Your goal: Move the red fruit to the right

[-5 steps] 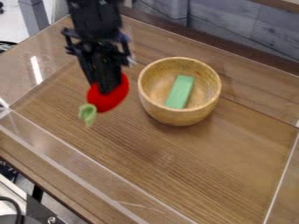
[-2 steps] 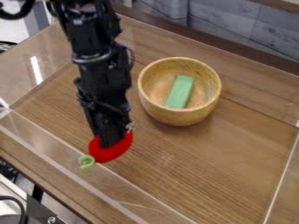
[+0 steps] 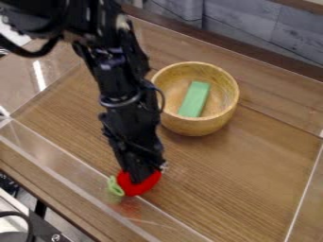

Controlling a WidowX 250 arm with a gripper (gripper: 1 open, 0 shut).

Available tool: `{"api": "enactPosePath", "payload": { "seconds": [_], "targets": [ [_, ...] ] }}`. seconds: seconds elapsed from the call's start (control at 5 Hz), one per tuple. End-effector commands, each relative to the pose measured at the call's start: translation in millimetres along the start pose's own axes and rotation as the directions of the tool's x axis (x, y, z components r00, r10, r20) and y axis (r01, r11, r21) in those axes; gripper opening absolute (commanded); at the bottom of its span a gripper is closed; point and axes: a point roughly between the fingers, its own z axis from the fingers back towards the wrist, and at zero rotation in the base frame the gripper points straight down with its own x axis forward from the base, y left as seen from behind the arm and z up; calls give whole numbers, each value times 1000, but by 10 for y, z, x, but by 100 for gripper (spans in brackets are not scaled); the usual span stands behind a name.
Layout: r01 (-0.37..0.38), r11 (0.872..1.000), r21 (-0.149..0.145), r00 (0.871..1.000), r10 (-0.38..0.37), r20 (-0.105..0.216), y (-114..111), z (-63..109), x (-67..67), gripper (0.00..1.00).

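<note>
The red fruit (image 3: 136,182), small and bright red with a light green stem at its lower left, sits low near the front edge of the wooden table. My black gripper (image 3: 136,170) comes straight down onto it from above, jaws shut on the fruit's top. Whether the fruit touches the table surface I cannot tell. The arm rises up and left toward the top left corner.
A wooden bowl (image 3: 195,97) holding a flat green block (image 3: 192,98) stands behind and to the right of the gripper. Clear acrylic walls (image 3: 57,175) ring the wooden table (image 3: 240,170); the front wall runs just in front of the fruit.
The gripper has carried the red fruit from beside the bowl's left toward the front and right, now close to the front wall.
</note>
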Motion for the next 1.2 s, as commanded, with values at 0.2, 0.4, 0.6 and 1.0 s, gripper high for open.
{"api": "enactPosePath", "payload": {
  "seconds": [0.2,0.4,0.6,1.0],
  "targets": [
    [-5,1000,10,1000,5,22,57,33,92,0],
    [-8,1000,9,1000,7,26,29,-44,108,0],
    [-9,1000,9,1000,8,30,5,-116,121,0],
    [-31,999,27,994,29,102,-221,216,161,0]
  ]
}}
